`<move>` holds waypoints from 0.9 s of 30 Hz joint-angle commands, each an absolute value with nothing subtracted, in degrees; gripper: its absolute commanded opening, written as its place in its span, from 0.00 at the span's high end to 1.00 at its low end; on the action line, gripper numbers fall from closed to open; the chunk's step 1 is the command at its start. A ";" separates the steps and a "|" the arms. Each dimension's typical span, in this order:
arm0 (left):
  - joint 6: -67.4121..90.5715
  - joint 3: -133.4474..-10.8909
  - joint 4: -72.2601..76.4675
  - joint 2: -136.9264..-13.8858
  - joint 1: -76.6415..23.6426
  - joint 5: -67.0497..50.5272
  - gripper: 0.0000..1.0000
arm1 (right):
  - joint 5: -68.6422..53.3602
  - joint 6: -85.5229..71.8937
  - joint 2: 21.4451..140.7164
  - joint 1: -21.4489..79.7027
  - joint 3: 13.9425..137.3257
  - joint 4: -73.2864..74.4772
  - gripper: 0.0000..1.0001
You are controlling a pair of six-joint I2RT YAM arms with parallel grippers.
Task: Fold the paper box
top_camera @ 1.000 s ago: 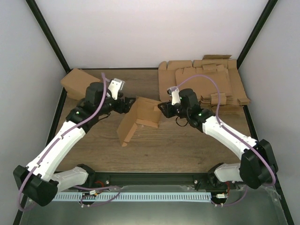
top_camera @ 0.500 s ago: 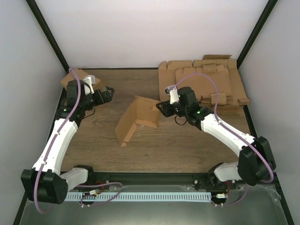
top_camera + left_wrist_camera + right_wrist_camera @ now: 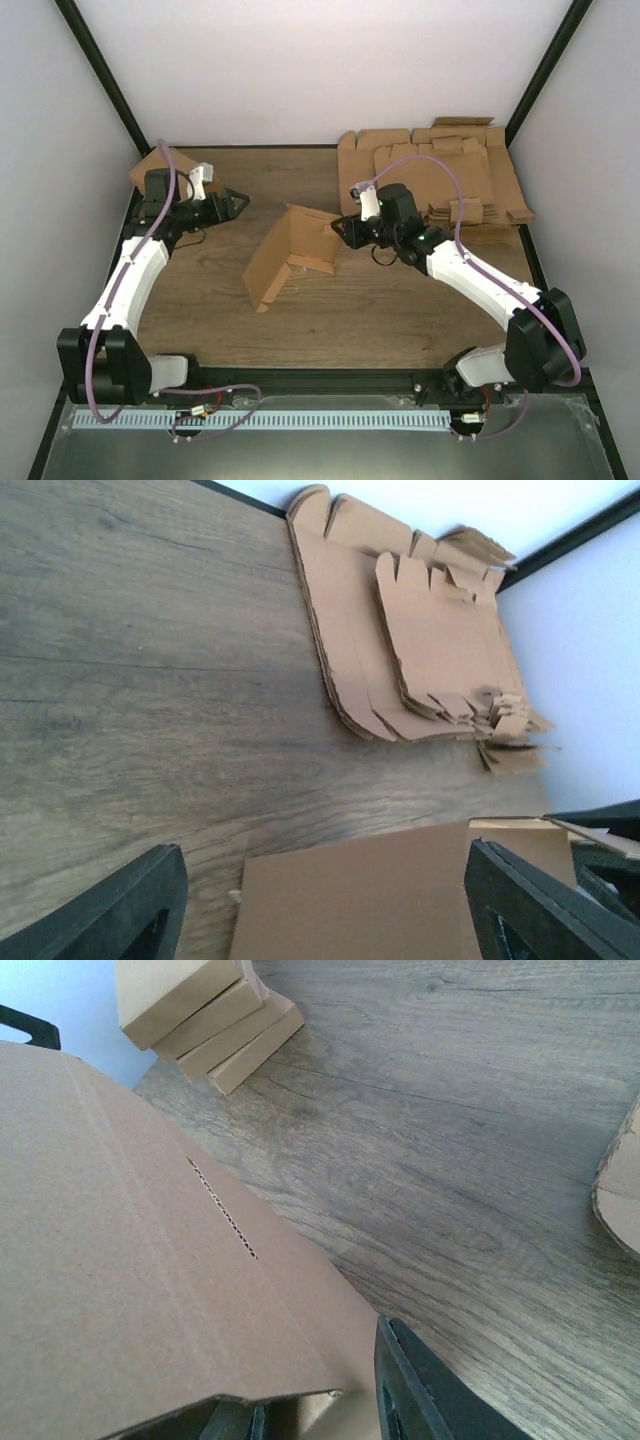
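Note:
The paper box (image 3: 290, 252) stands partly folded at mid-table, its brown panels bent into an upright L. My right gripper (image 3: 341, 232) is partly open around its right edge. In the right wrist view a creased panel (image 3: 120, 1260) fills the left side, and its lower edge lies between my fingers (image 3: 430, 1390). My left gripper (image 3: 240, 203) hangs open to the left of the box, apart from it. The left wrist view shows the box's flat panel (image 3: 370, 890) ahead, between and beyond the two spread fingers (image 3: 120, 910), with neither touching it.
A thick pile of flat cardboard sheets (image 3: 430, 180) lies at the back right, also seen in the left wrist view (image 3: 410, 650). Folded cartons (image 3: 200, 1010) are stacked at the back left (image 3: 150, 168). Black frame posts and white walls close in the table.
My left arm has swung back to the left. The box stays standing. My right arm has barely moved.

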State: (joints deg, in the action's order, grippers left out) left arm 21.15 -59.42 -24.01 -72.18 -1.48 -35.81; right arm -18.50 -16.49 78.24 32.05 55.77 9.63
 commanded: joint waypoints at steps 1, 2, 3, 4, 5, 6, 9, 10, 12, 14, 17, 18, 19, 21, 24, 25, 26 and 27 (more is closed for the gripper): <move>18.44 -58.89 -21.92 -74.17 -1.23 -40.82 0.26 | -19.09 -15.55 79.21 31.88 58.20 12.44 0.69; 18.26 -58.89 -21.50 -74.96 -1.23 -42.49 0.29 | -19.24 -15.56 79.41 31.84 58.36 12.60 0.69; 18.01 -58.81 -20.91 -75.64 -1.23 -44.43 0.32 | -19.36 -15.56 79.55 31.83 58.50 12.77 0.69; 17.87 -58.80 -20.38 -76.38 -1.27 -46.25 0.35 | -19.38 -15.56 79.65 31.86 58.53 12.78 0.69; 17.85 -58.83 -19.93 -77.11 -1.42 -48.01 0.38 | -19.44 -15.56 79.66 31.86 58.46 12.81 0.69; 17.70 -58.91 -19.67 -77.95 -1.64 -49.41 0.40 | -19.48 -15.49 79.64 31.90 58.49 12.83 0.69; 16.77 -59.69 -20.14 -80.35 -2.82 -51.59 0.46 | -19.66 -15.32 79.66 31.90 58.54 12.96 0.69; 16.52 -59.92 -20.13 -80.95 -3.54 -52.11 0.47 | -19.65 -15.23 79.57 31.87 58.54 13.04 0.69; 16.16 -60.51 -20.03 -81.85 -5.31 -52.29 0.47 | -19.73 -14.97 79.56 31.90 58.66 13.15 0.69; 15.77 -61.27 -20.12 -82.89 -7.41 -52.30 0.46 | -19.84 -14.86 79.67 31.83 58.84 13.24 0.69; 15.33 -62.31 -20.21 -84.30 -10.41 -52.17 0.45 | -20.04 -14.77 79.85 31.90 59.26 13.54 0.69; 15.27 -62.52 -20.21 -84.60 -11.20 -51.77 0.45 | -20.05 -14.73 79.90 31.86 59.32 13.58 0.69; 15.29 -62.64 -20.14 -84.86 -11.73 -51.26 0.45 | -20.16 -14.76 79.87 31.90 59.40 13.61 0.69; 15.33 -62.83 -20.08 -85.45 -12.20 -50.39 0.45 | -20.38 -14.76 79.86 31.86 59.50 13.67 0.69; 15.21 -63.15 -20.45 -86.48 -12.25 -49.84 0.46 | -20.73 -14.77 79.81 31.89 59.57 13.68 0.69; 15.21 -63.25 -20.52 -86.64 -12.30 -49.61 0.47 | -20.87 -14.77 79.80 31.90 59.59 13.75 0.69; 15.12 -63.32 -20.58 -86.88 -12.28 -49.40 0.49 | -20.97 -14.72 79.87 31.84 59.63 13.80 0.69; 15.12 -63.38 -20.57 -87.06 -12.30 -49.24 0.52 | -21.04 -14.68 79.93 31.87 59.72 13.94 0.69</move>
State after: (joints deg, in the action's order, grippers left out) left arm 16.45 -62.06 -21.10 -85.47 -11.90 -49.78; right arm -19.64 -15.46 79.02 32.01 57.28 11.99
